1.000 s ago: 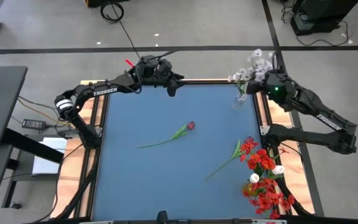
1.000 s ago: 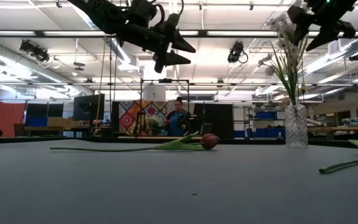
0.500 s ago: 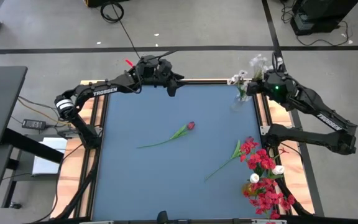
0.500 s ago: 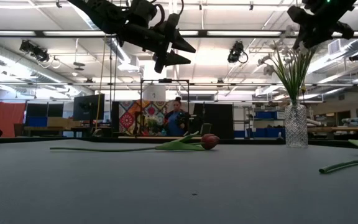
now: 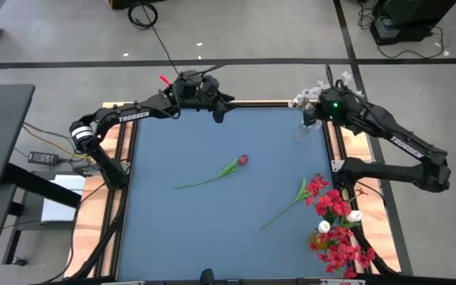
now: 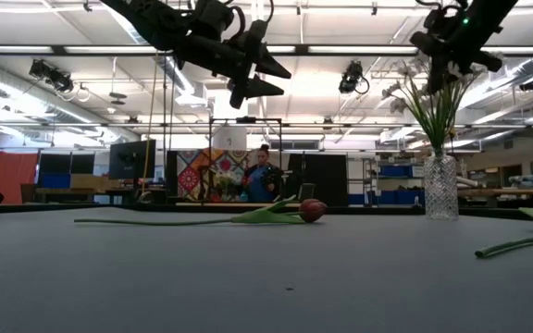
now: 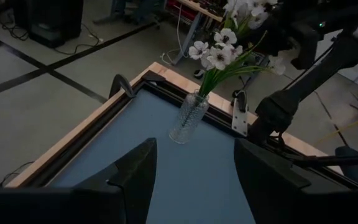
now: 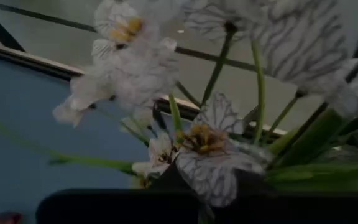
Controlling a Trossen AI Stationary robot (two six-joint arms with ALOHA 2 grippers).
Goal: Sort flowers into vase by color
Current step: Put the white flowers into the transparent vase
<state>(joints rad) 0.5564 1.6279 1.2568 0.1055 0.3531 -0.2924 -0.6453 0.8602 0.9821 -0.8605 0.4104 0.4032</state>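
Observation:
A clear glass vase [image 5: 303, 128] stands at the table's far right corner with white flowers [image 7: 222, 53] in it. My right gripper [image 5: 317, 101] is shut, high above the vase among the blossoms [image 6: 424, 69]. A dark red bud [image 5: 243, 160] lies by its long green stem at the table's middle. Red flowers and white buds [image 5: 335, 229] lie heaped at the near right edge. My left gripper [image 5: 220, 111] hangs open above the far edge, holding nothing. My right gripper comes from above and from the table's right, with its shut fingers among the tops of the white flowers [image 8: 210, 168]. The blossoms hide the fingertips. Whether it touches or pinches a stem, I cannot tell. The stems stay in the vase.
One red flower [image 5: 313, 190] lies apart from the heap, its stem pointing toward the near middle. The blue table top [image 5: 172, 229] has a raised wooden rim. In the low view a person [image 6: 265, 176] sits far behind the table.
My right gripper has gone toward the table's left, over the vase, and has shut. The white flowers, which stood tall, now sit lower and spread wider in the vase.

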